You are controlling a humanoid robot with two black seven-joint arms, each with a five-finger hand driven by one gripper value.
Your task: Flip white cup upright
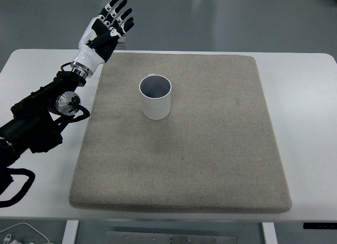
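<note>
The white cup [155, 98] stood on its base on the grey mat [221, 149], mouth upward, its dark interior visible from above. It sat in the upper-left part of the mat, apart from every edge. By that evidence the flip appeared complete.

The left hand [107, 26] was raised beyond the mat's upper-left corner, well apart from the cup. Its fingers [119, 12] were extended and spread, and it held nothing. The arm entered from the left edge of the top view and crossed the white table [300, 97]. The right arm was not in view.

Judgement: the step in hand was withdrawal of the left hand. To do it well, the hand should be kept open and high and carried back along the line of its own arm, clear of the cup's rim, as a light, empty cup would likely tip at a slight knock. No further contact seemed called for. Whether the cup sat fully flat on the soft mat could not be confirmed from directly above.
</note>
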